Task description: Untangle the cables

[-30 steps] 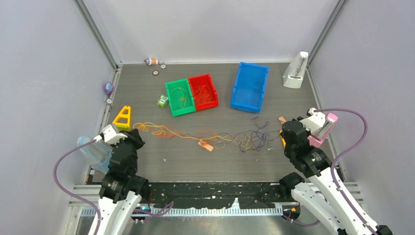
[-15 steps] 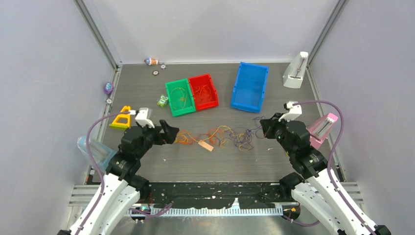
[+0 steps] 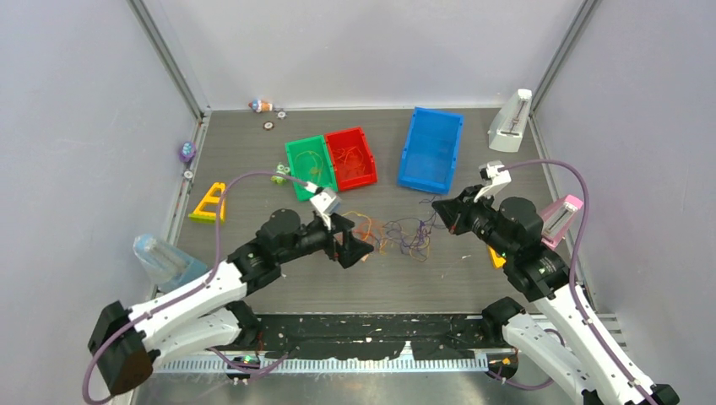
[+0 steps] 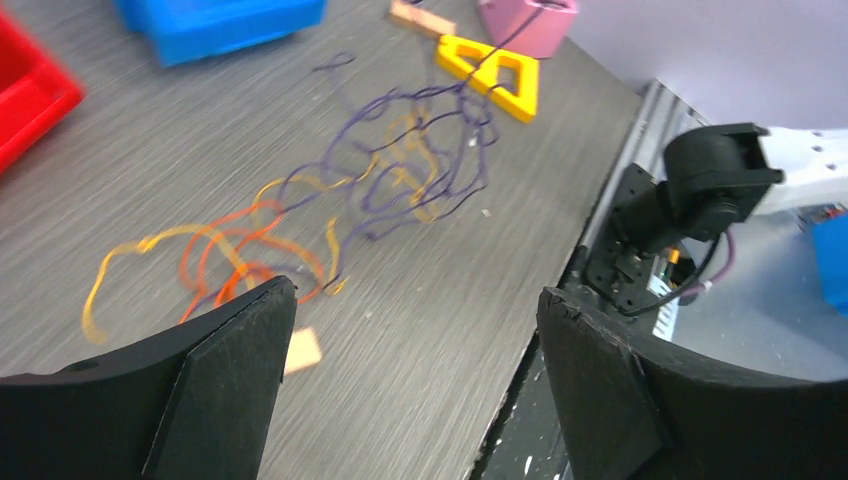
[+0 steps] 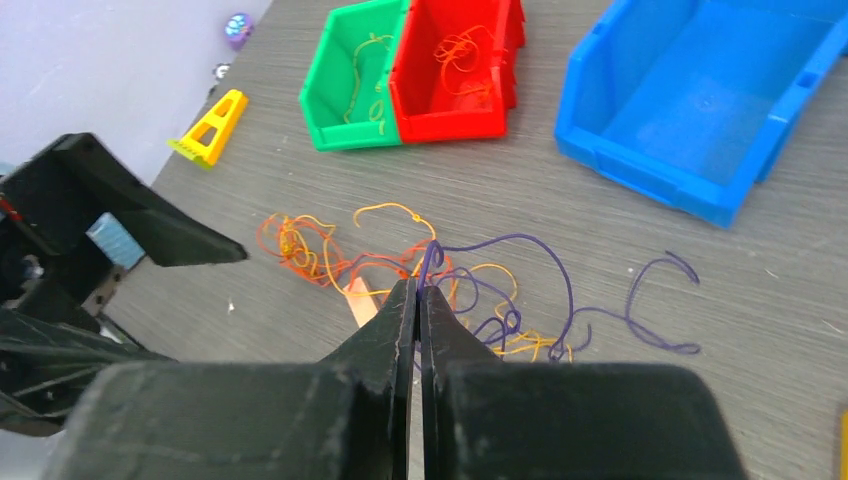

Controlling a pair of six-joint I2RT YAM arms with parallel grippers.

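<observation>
Centrally on the ribbed grey table (image 3: 253, 160), the cables (image 3: 397, 236) lie as one loose knot of thin, limp strands in three colours: yellow, orange-red and dark purple, all curling in small loops. The right gripper (image 5: 418, 285) is pinched closed on a purple strand, while the left gripper (image 4: 415, 292) hangs over the orange end, its two black fingers spread wide and holding nothing. Behind sit three rectangular plastic bins: green (image 3: 292, 169) and red (image 3: 370, 156) touching, blue (image 3: 432, 152) apart.
</observation>
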